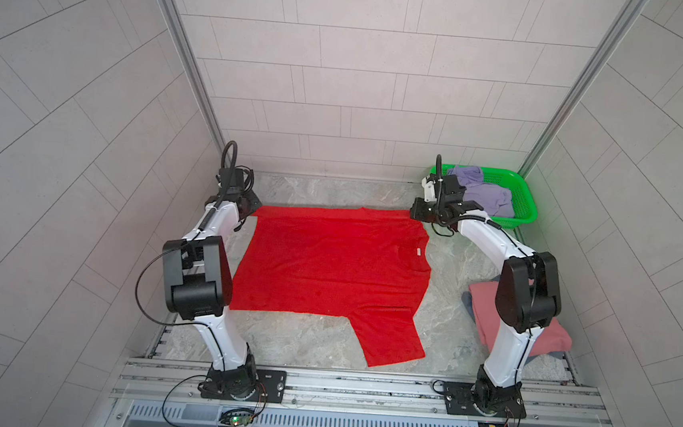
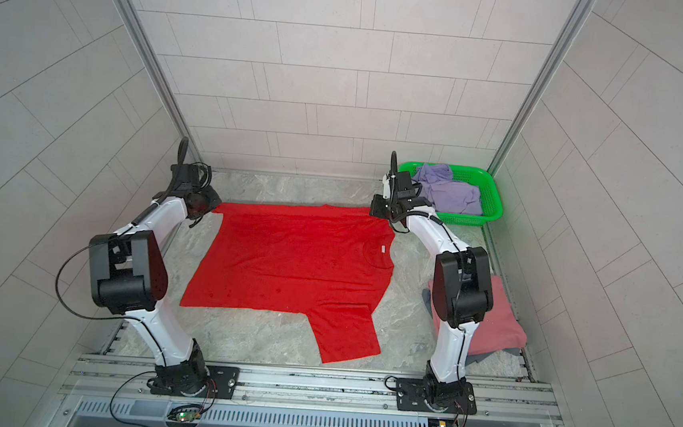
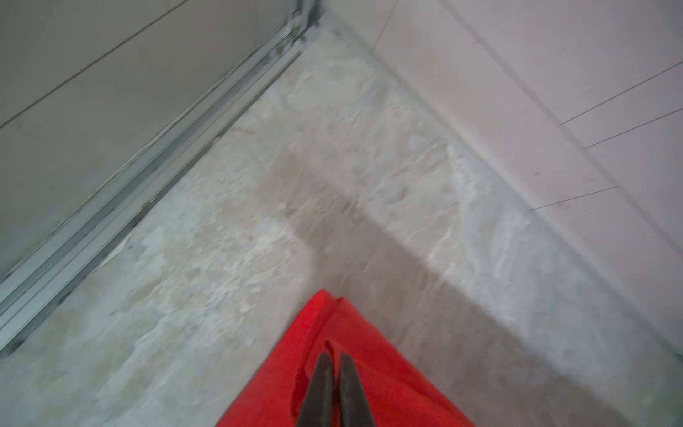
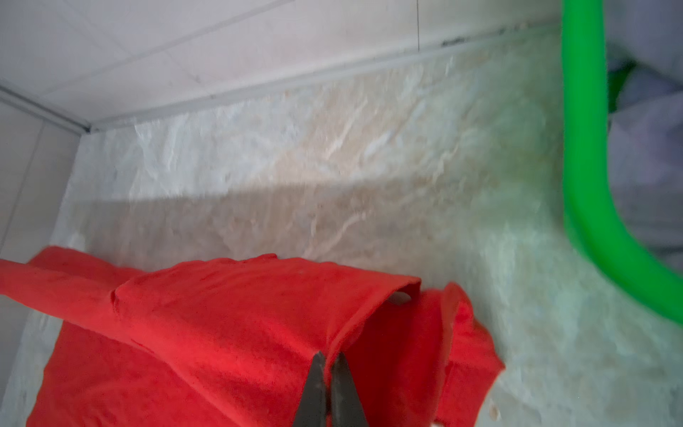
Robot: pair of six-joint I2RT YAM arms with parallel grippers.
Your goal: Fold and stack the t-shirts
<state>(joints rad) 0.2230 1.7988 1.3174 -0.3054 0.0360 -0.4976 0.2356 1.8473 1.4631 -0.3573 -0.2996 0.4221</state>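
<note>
clamping far edge of the red t-shirt (image 1: 327,263): left claw (image 3: 334,356), right claw (image 4: 329,355).

The red t-shirt (image 1: 327,263) lies spread nearly flat across the middle of the surface (image 1: 300,344), collar to the right, one sleeve jutting toward the near edge. At the right, a dusty pink t-shirt (image 1: 484,309) sits folded on a grey-blue t-shirt (image 1: 465,302). A lavender t-shirt (image 1: 487,194) lies crumpled in the green basket (image 1: 528,204).

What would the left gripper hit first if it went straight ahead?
Past the red shirt corner it pinches, the left gripper probably meets bare table, then the wall; depth is unclear.
</note>
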